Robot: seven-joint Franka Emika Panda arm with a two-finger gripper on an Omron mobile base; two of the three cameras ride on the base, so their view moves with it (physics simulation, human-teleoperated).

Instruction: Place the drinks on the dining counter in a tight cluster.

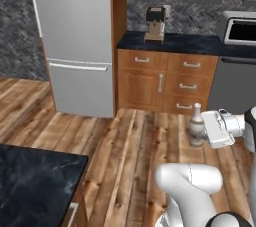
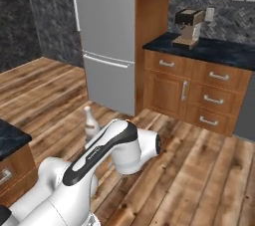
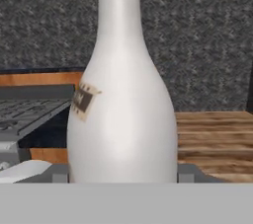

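One of the drinks, a slim white bottle [image 1: 196,120] with a small brown label, hangs upright in the air above the wood floor. My gripper [image 1: 203,132] is shut on its lower body from the right. In the hand view the bottle [image 3: 123,94] stands close up, and the grey fingertips [image 3: 190,173] press against both of its sides. From the right base view the bottle [image 2: 89,123] peeks out behind my white arm. The dining counter is in view at lower left.
A grey fridge [image 1: 80,41] stands at the back left. Beside it are wood drawers under a black counter [image 1: 175,43] with a coffee machine [image 1: 155,23]. A black marble top [image 1: 35,186] over a drawer lies at lower left. Open wood floor spreads between them.
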